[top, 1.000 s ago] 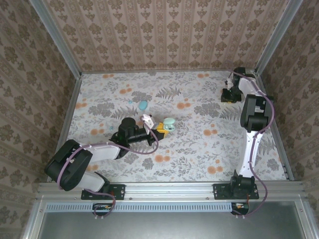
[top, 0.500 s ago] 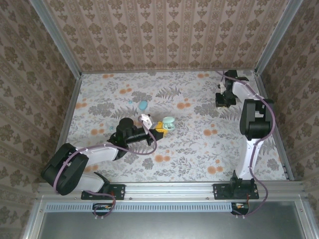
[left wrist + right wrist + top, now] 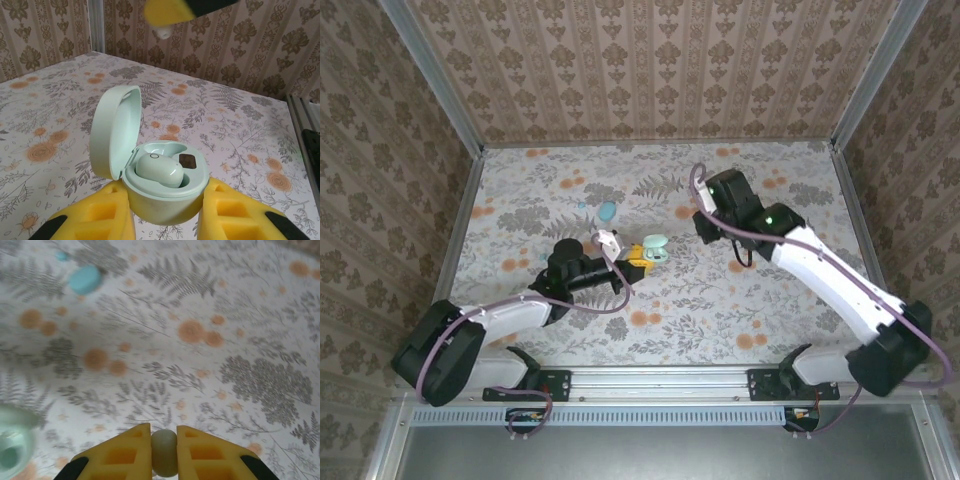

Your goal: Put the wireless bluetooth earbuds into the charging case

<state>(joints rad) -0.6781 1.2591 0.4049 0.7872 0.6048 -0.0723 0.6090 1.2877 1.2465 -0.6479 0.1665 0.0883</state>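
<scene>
Wireless bluetooth earbuds (image 3: pixel 159 170), small pale rounded plastic pieces: one is seated inside the mint-green oval charging case (image 3: pixel 112 130), whose lid is hinged open. The second earbud (image 3: pixel 164 454) is clamped between the yellow pads of the right pincer (image 3: pixel 164 437), near the case, to its right and farther back. Left pincer (image 3: pixel 167 195): clamped on the case's base, mid floral-patterned tabletop (image 3: pixel 770 300). Teal-blue oval pebble (image 3: pixel 607 210): lies apart, far-left of the case.

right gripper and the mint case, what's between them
Bare floral tablecloth between the right gripper, holding an earbud, and the mint case, in the right wrist view.
</scene>
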